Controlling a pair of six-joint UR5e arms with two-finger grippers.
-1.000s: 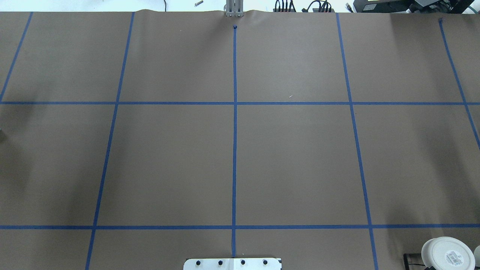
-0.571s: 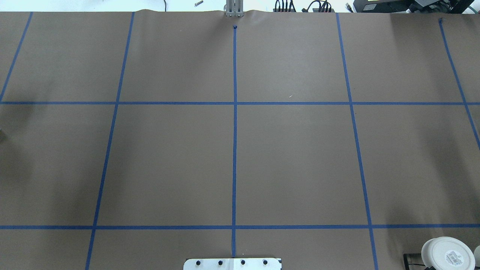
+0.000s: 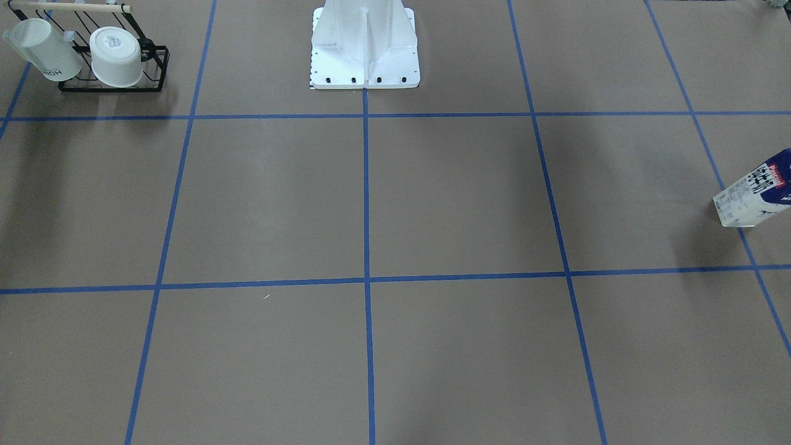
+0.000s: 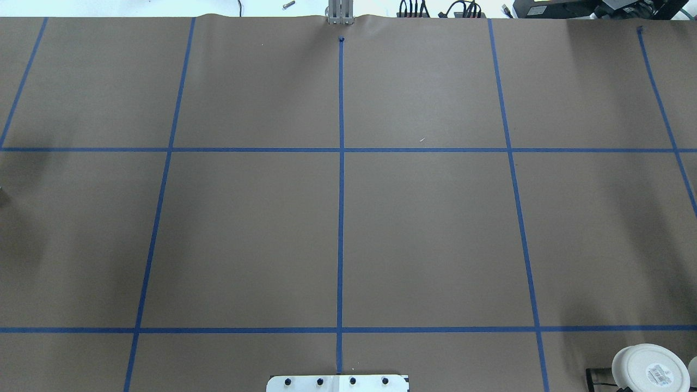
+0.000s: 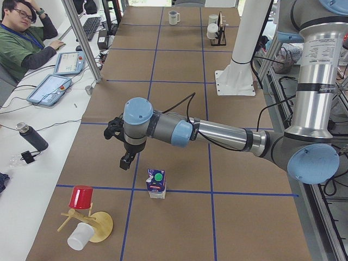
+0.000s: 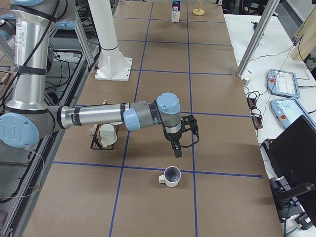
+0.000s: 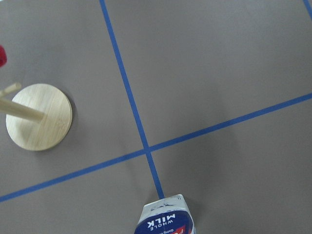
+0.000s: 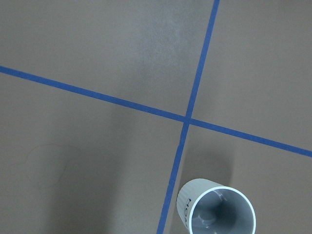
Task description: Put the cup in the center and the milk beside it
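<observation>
Quick status from me, both arms out. My left pincer [image 5: 126, 161] hangs above the table near the milk [image 5: 156, 183], which sits at about 4 o'clock from it in the left side view, apart and not touching. That side view is the only one that catches the fingers, and they are wide open.

Same deal on the other side. My right pincer [image 6: 176, 150] hovers over the cup [image 6: 171, 176], which stands at 6 o'clock from it, with a clear gap between them. That pincer is wide open too.

The milk stands upright at the table end on my left, right beside a tape crossing. In my left wrist view it pokes in at 6 o'clock. The cup stands upright at my right end, just beside a tape crossing, at 5 o'clock in my right wrist view.

Head count:
- one carton
- one cup on the table
- two white mugs [image 3: 44, 52] [image 3: 116, 57] on one black rack [image 3: 111, 89]
- one wooden stand [image 5: 100, 225] carrying one red cup [image 5: 81, 197] and one white cup [image 5: 80, 236]
</observation>
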